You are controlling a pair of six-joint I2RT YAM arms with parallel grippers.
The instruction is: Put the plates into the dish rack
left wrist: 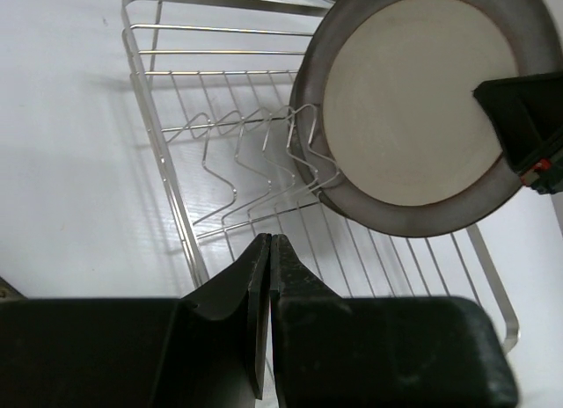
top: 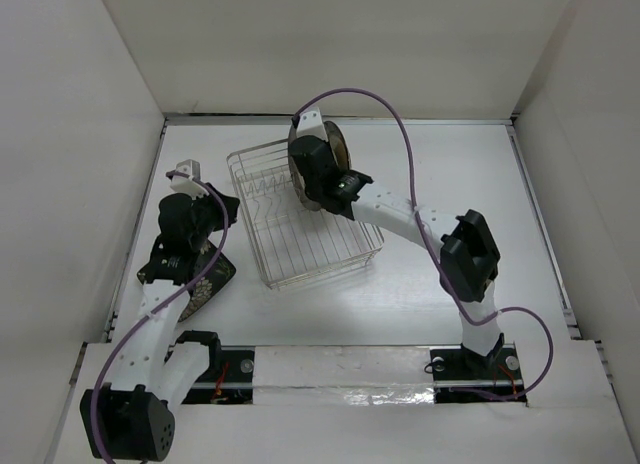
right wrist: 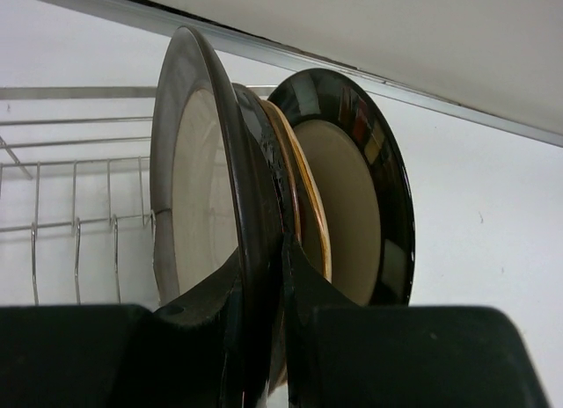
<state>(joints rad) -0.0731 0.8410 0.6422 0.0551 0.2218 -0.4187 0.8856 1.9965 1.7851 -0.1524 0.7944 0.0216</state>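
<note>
The dish rack (top: pixel 310 246) stands mid-table, and its upright prongs (left wrist: pixel 255 153) show in the left wrist view. My right gripper (right wrist: pixel 264 254) is shut on the rim of the silver-rimmed cream plate (left wrist: pixel 413 109), holding it upright at the rack's far end against the last prongs. Three more plates stand right behind it, two with brown or amber edges (right wrist: pixel 305 193) and one black-rimmed (right wrist: pixel 356 197). A dark patterned plate (top: pixel 203 284) lies on the table at the left, under my left arm. My left gripper (left wrist: pixel 268 243) is shut and empty, beside the rack's left side.
White walls close the table in at the back and on both sides. The rack's near half (left wrist: pixel 378 258) holds nothing. The right arm (top: pixel 400 212) reaches across the rack's right corner, with a purple cable (top: pixel 385 104) looping above it.
</note>
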